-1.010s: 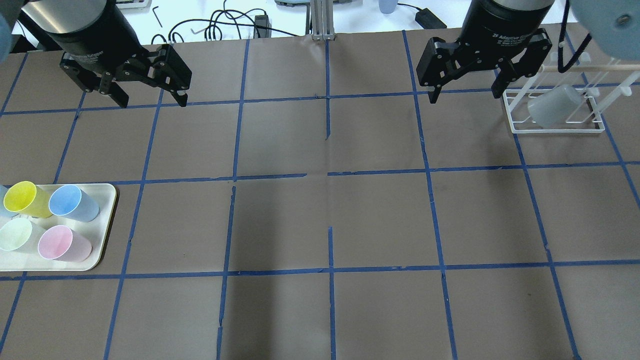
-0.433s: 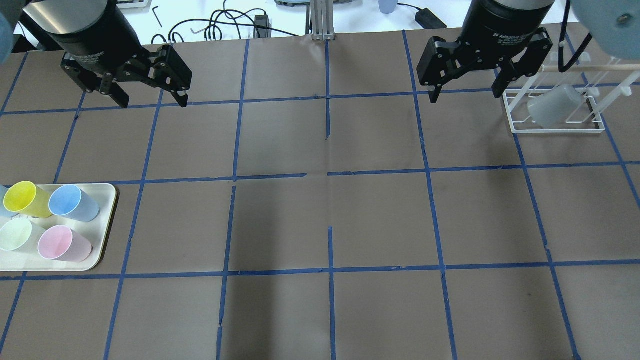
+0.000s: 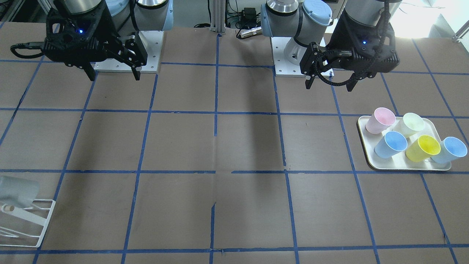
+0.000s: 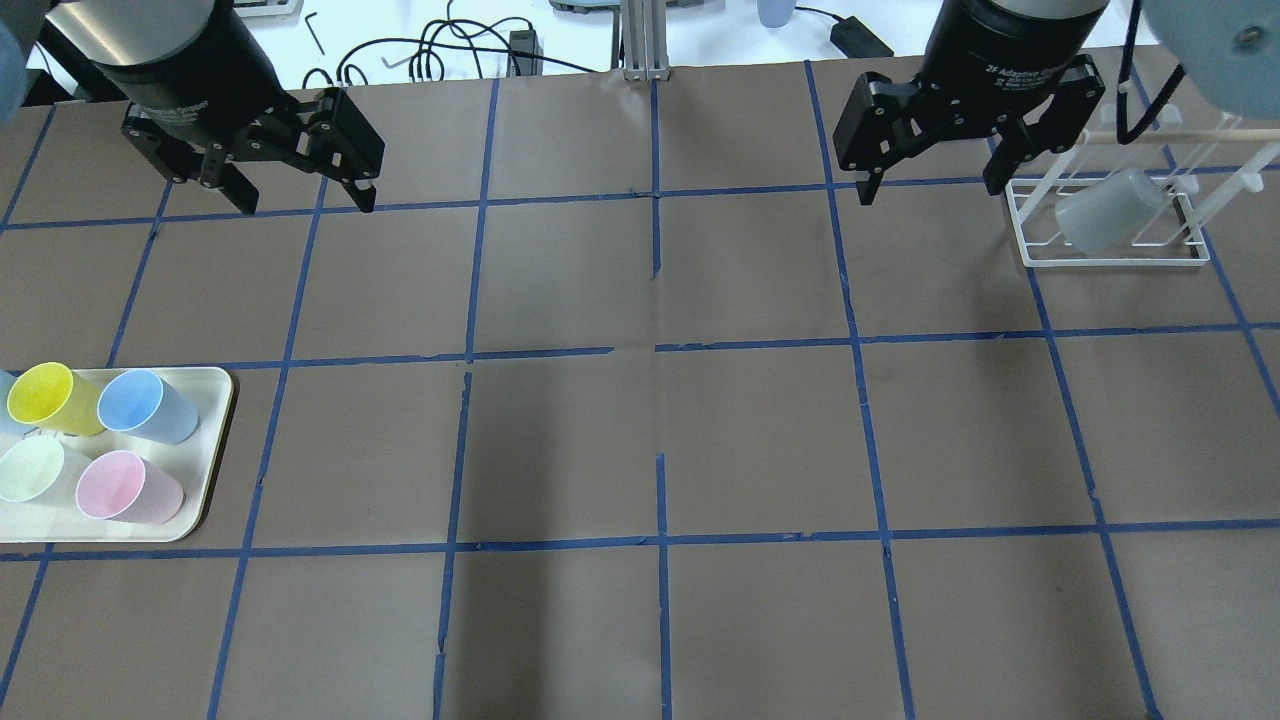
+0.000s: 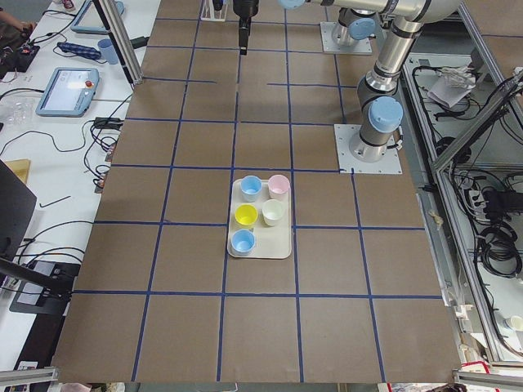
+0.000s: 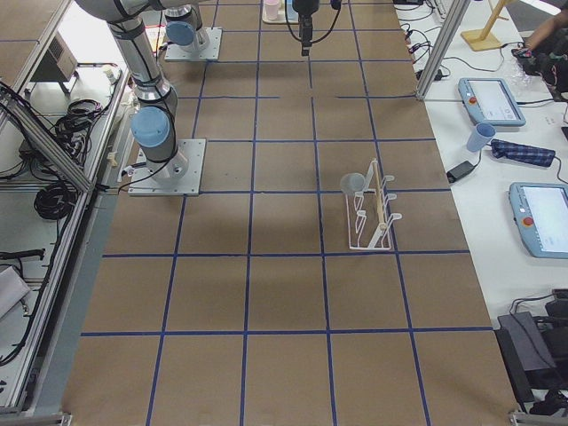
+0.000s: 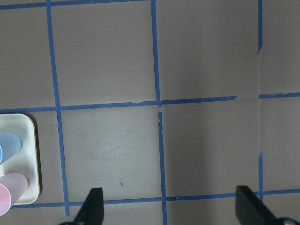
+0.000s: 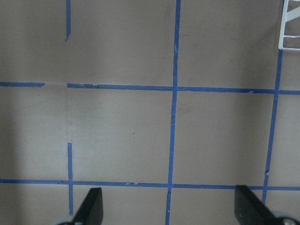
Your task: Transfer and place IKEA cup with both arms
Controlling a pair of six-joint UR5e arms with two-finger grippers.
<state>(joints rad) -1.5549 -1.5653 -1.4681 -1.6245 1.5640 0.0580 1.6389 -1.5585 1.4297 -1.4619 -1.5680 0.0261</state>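
The IKEA cup (image 4: 1105, 220), a pale grey-white tumbler, hangs tilted on a white wire rack (image 4: 1110, 262) at the far right of the table. It also shows in the front-facing view (image 3: 16, 190) and the right exterior view (image 6: 353, 185). My right gripper (image 4: 932, 192) is open and empty, hovering high just left of the rack, apart from the cup. My left gripper (image 4: 305, 205) is open and empty, hovering over the far left of the table. Both wrist views show open fingertips (image 7: 93, 208) (image 8: 93, 208) over the table, with part of the tray and its cups in the left one and a corner of the rack in the right one.
A cream tray (image 4: 215, 400) at the near left edge holds several coloured cups: yellow (image 4: 50, 398), blue (image 4: 145, 405), pale green (image 4: 35, 470) and pink (image 4: 125, 487). The table is brown with a blue tape grid. Cables and tablets lie beyond the far edge.
My right gripper has not moved. The left gripper, the cup and the tray have not moved.
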